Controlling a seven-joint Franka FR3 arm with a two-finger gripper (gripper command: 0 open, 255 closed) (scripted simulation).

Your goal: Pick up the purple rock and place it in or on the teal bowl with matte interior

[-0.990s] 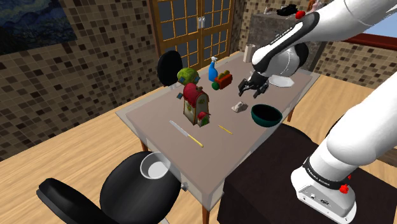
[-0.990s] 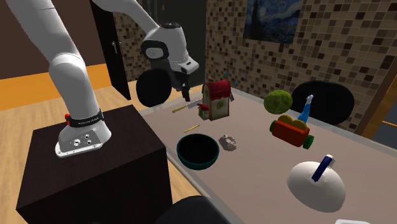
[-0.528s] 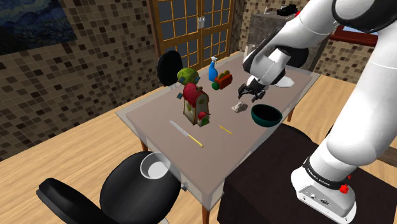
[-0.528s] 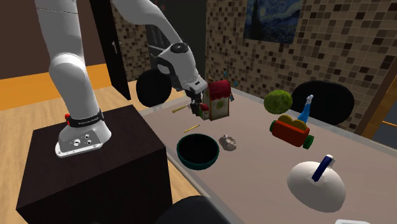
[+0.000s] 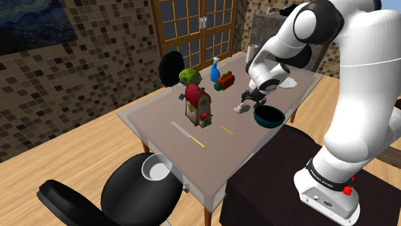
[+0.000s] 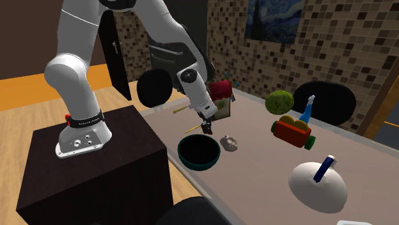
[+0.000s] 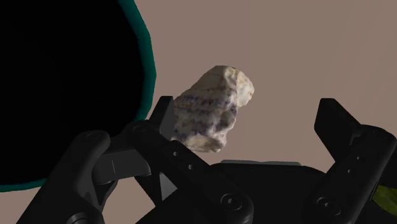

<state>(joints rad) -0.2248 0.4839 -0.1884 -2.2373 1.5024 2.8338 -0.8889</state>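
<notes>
The rock (image 5: 241,108) is a pale beige lump with faint purple streaks, lying on the brown table just beside the teal bowl (image 5: 268,116). The bowl has a dark inside and stands at the table edge near the stand. My gripper (image 5: 250,98) hovers low over the rock, open. In the wrist view the rock (image 7: 213,108) lies just ahead of the gripper (image 7: 248,121), close by one black finger (image 7: 160,118) and untouched, with the bowl rim (image 7: 147,63) right beside it. From the second exterior view the gripper (image 6: 206,126) hangs just off the rock (image 6: 229,142), above the bowl (image 6: 199,152).
A red-roofed toy house (image 5: 198,106), a green ball (image 5: 189,76), a blue spray bottle (image 5: 216,69), a red toy car (image 5: 225,81) and a white dome (image 5: 283,81) stand on the table. A long stick (image 5: 187,135) and a yellow pencil (image 5: 227,130) lie nearer. A black chair (image 5: 138,186) stands at the table's near end.
The arm has swung down and the open gripper has dropped from above the table to just over the rock. The rock and bowl have not moved.
</notes>
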